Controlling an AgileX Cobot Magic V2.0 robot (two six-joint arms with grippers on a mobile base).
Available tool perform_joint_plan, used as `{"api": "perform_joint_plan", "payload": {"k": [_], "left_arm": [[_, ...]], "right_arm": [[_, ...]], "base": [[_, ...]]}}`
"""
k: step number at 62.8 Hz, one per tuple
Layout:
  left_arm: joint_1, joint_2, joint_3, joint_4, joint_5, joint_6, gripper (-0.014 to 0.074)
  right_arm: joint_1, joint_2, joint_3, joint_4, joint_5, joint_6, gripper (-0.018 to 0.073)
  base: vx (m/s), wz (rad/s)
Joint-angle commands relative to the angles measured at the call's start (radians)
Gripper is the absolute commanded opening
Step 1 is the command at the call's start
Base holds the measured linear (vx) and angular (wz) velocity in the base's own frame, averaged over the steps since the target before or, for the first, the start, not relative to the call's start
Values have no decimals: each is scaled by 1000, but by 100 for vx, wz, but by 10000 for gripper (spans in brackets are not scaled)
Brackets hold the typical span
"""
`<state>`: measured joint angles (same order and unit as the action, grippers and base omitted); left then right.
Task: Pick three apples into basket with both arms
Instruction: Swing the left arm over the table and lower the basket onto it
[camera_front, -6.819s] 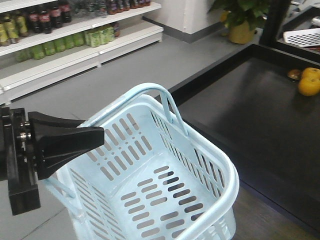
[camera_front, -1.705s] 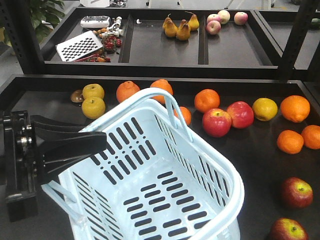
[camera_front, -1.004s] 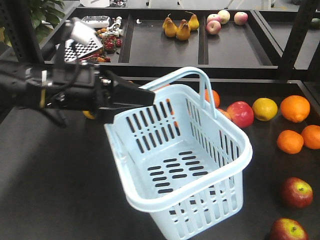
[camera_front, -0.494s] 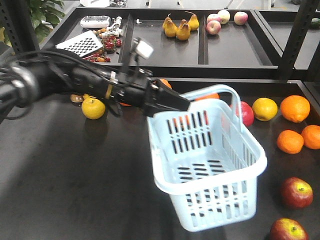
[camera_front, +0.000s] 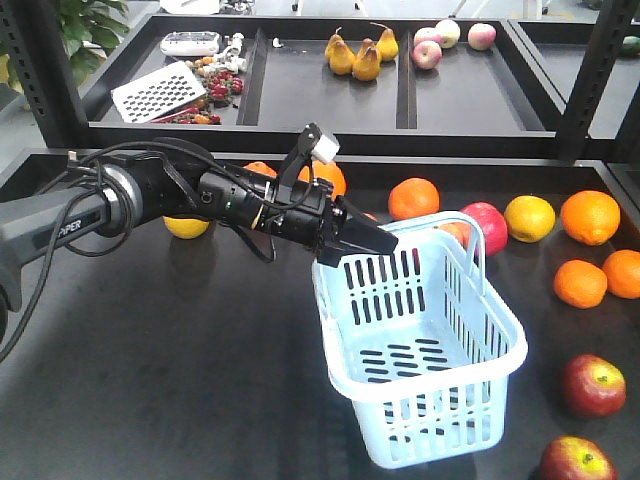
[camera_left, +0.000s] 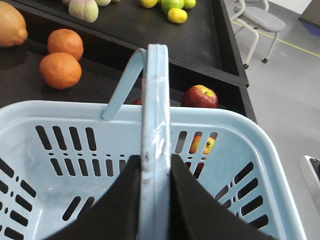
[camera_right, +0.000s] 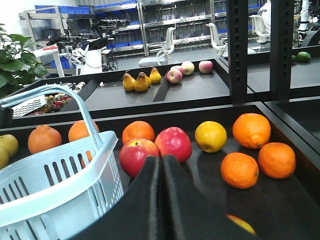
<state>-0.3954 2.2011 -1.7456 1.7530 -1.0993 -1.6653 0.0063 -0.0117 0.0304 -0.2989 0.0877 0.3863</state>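
The left gripper (camera_front: 362, 243) is pinched tight on one swing handle (camera_left: 155, 100). The basket (camera_front: 505, 322) sits tilted just below and beyond its fingertips. The right gripper (camera_right: 161, 167) is closed on nothing, with the basket to its left. A dark apple (camera_front: 592, 384) and a second apple (camera_front: 577, 462) lie past the basket's far side. I'd set it down level, near them, before letting go.

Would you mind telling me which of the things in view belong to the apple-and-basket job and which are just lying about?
Belong to the job: pale blue slotted plastic basket, its handle clamped in the left gripper; two dark maroon-red apples; right gripper, shut and empty.

Lying about: round oranges; brighter pinkish-red apple; yellow round fruit; yellow-brown pears.
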Motion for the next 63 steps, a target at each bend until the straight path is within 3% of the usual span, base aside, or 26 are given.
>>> {"api": "perform_joint_plan", "payload": {"k": [1,24,36,47,54,63], "left_arm": [[-2,-70,-36,51,-3,13,-6],[-2,-64,-36,51,18,11,-3],[-2,-64,-36,51,25,11,53],[-1,-64,-36,51,30,5,228],[-1,-66,-36,51,38,-44,393],[0,-75,-36,51,30,-84,531]], "right_arm": [[-5,-13,11,-11,-74,-2,-4],[-5,-13,11,-11,-74,-2,-4],[-5,-13,11,-11,-74,-2,-4],[-5,-13,11,-11,-74,-2,-4],[-5,-13,11,-11,-74,-2,-4],[-5,-13,11,-11,-74,-2,-4]], "base": [[0,0],[0,0],[0,0],[0,0],[0,0],[0,0]]}}
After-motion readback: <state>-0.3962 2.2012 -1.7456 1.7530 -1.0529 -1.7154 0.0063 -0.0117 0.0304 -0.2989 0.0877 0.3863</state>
